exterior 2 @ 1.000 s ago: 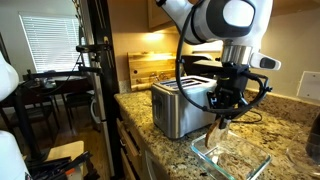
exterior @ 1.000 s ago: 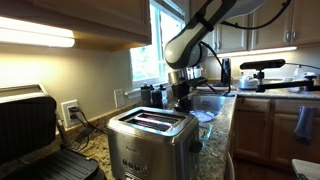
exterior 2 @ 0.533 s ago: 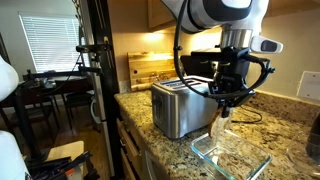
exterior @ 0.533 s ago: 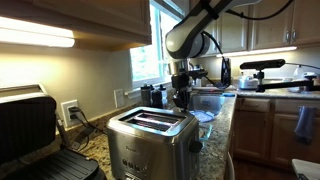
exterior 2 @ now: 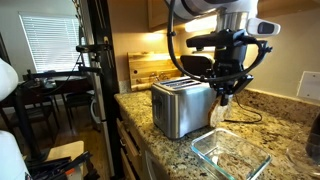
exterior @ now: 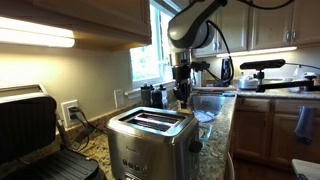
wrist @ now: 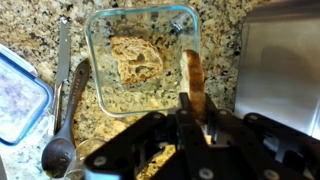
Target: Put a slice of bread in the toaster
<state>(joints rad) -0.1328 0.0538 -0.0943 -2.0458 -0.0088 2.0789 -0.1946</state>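
Note:
My gripper (wrist: 193, 112) is shut on a slice of bread (wrist: 192, 78), held edge-on with its brown crust showing. In an exterior view the gripper (exterior 2: 226, 97) hangs above the glass container (exterior 2: 232, 154), to the right of the stainless-steel toaster (exterior 2: 181, 106). In an exterior view the gripper (exterior: 183, 97) is behind the toaster (exterior: 150, 140), whose two top slots face up. The toaster's steel side shows at the right of the wrist view (wrist: 280, 60). A second slice (wrist: 136, 58) lies in the glass container (wrist: 94, 20).
A black hinged grill press (exterior: 35, 130) stands open beside the toaster. A dark spoon (wrist: 62, 140) and a blue-lidded container (wrist: 18, 95) lie on the granite counter next to the glass container. A wooden board (exterior 2: 150, 68) leans behind the toaster.
My gripper has risen with the slice of bread, lifting it out of and above the glass container.

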